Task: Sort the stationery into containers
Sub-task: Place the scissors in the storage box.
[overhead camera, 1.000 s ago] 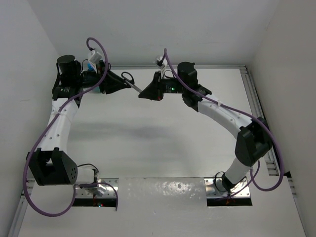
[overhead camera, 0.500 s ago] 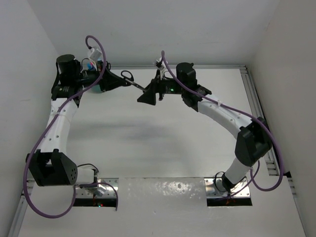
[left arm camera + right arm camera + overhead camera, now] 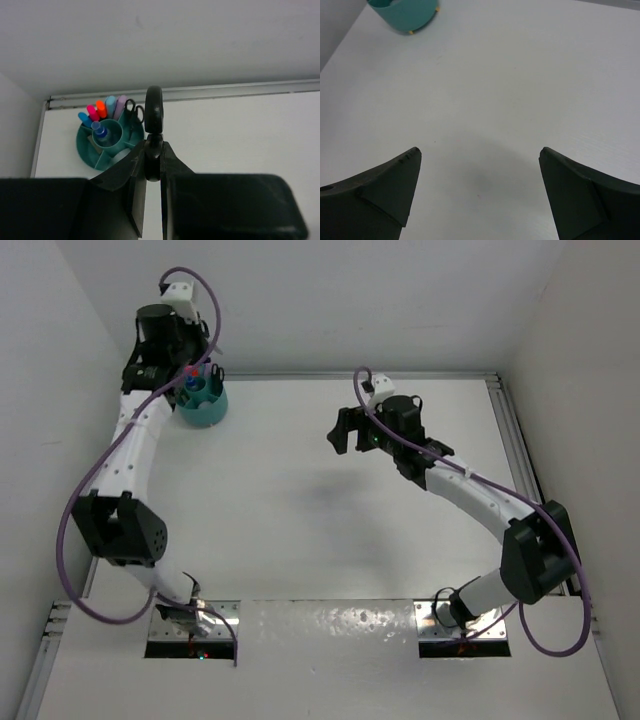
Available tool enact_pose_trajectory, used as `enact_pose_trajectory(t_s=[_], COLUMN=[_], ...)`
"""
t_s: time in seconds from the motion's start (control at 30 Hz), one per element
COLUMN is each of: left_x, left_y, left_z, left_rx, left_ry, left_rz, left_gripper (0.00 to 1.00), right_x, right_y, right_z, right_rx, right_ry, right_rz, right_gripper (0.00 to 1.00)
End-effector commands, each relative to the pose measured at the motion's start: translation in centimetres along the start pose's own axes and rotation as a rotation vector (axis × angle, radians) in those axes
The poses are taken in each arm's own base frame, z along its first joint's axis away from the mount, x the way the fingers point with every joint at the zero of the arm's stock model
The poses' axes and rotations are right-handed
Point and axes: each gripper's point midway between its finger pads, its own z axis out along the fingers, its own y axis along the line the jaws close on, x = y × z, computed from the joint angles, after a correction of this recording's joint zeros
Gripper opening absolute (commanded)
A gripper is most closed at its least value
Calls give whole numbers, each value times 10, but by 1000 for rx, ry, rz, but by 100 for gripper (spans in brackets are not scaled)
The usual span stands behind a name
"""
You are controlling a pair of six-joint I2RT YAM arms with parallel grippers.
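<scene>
The right arm (image 3: 470,490) bends at the elbow out to its own side, its forearm reaching back over the middle and its wrist tipped down. The right jaws, two matte black wedge-shaped fingers (image 3: 385,185), stand spread wide with nothing between them, above the smooth white surface (image 3: 520,75). Far ahead of them and to their left sits the round teal plastic organiser cup (image 3: 410,12) on small yellowish feet.

The left arm (image 3: 130,455) stretches up its own side into the far corner, its wrist raised. The left jaws are pressed together on the black-handled small scissors (image 3: 156,112), pinching the lower part of the handle. One glossy oval loop stands out past the tips. The scissors' long axis runs across the fingers, loop end up, and the blades slant down and away to the right. Just beyond these jaws, lower and to their left, the cup stands upright, showing a central tube and dividers. Blue, pink, orange, light-blue and lilac markers (image 3: 100,109) stand caps up in its far compartments. Two small black loops rise beside them, on the side nearest the jaws.
</scene>
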Motion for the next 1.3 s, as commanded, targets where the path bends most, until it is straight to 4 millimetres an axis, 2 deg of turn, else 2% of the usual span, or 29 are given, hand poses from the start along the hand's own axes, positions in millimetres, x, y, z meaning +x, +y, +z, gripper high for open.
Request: enact_pose_trajectory(t_s=[0.0, 0.03, 0.1, 0.13, 0.2, 0.3, 0.6, 0.77, 0.83, 0.93, 1.07, 1.27], left_x=[16, 27, 31, 43, 47, 66, 92, 95, 91, 97, 111, 125], left_y=[27, 28, 24, 27, 30, 42, 46, 51, 52, 56, 65, 66], left_z=[28, 41, 53, 63, 72, 87, 114, 128, 132, 139, 147, 153], left_rx=[-230, -258, -272, -301, -337, -404, -408, -396, -393, -404, -426, -426], left_ry=[42, 63, 57, 78, 81, 106, 133, 121, 109, 119, 142, 171], left_rz=[37, 44, 58, 65, 80, 91, 85, 63, 63, 60, 55, 59], left_gripper=[0, 0, 0, 0, 0, 0, 0, 0, 0, 0, 0, 0], right_x=[-8, -2, 4, 9, 14, 22, 44, 50, 51, 49, 50, 49], right_y=[-11, -13, -17, -18, -28, -32, -41, -47, -48, -49, -52, -55], right_z=[-1, 1, 3, 5, 6, 7, 6, 1, -1, -2, -8, -14], right_rx=[91, 100, 124, 136, 188, 217, 255, 283, 287, 299, 318, 334], right_ry=[-49, -36, -23, -10, 4, 30, 91, 109, 110, 102, 114, 121], right_rz=[-25, -19, -13, -15, -24, -43, -64, -75, -77, -78, -87, -110], right_gripper=[99, 99, 99, 99, 99, 99, 99, 99, 99, 99, 99, 99])
